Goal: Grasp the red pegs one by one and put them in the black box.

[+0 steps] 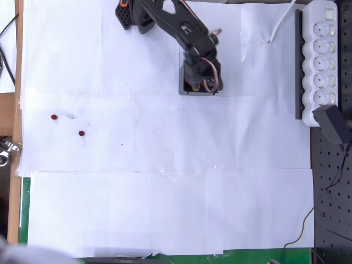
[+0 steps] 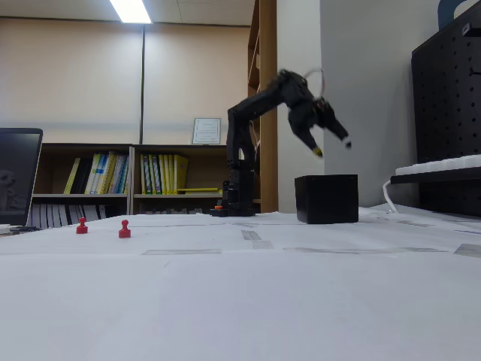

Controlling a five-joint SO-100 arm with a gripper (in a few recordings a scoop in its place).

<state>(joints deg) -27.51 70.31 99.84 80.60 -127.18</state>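
Observation:
Two red pegs lie on the white paper at the left of the overhead view, one (image 1: 53,116) farther left and one (image 1: 81,133) a little nearer the middle. In the fixed view the same two pegs (image 2: 82,226) (image 2: 125,229) stand upright. The black box (image 1: 182,82) (image 2: 326,198) sits at the top centre, close to the arm's base. My gripper (image 1: 202,85) (image 2: 333,148) hangs directly above the box, tilted downward. Its fingers are spread open with nothing between them.
A white power strip (image 1: 322,60) lies along the right edge, with a black adapter (image 1: 333,124) at its lower end and a black pegboard (image 1: 330,192) below. The table's wooden edge (image 1: 16,110) runs down the left side.

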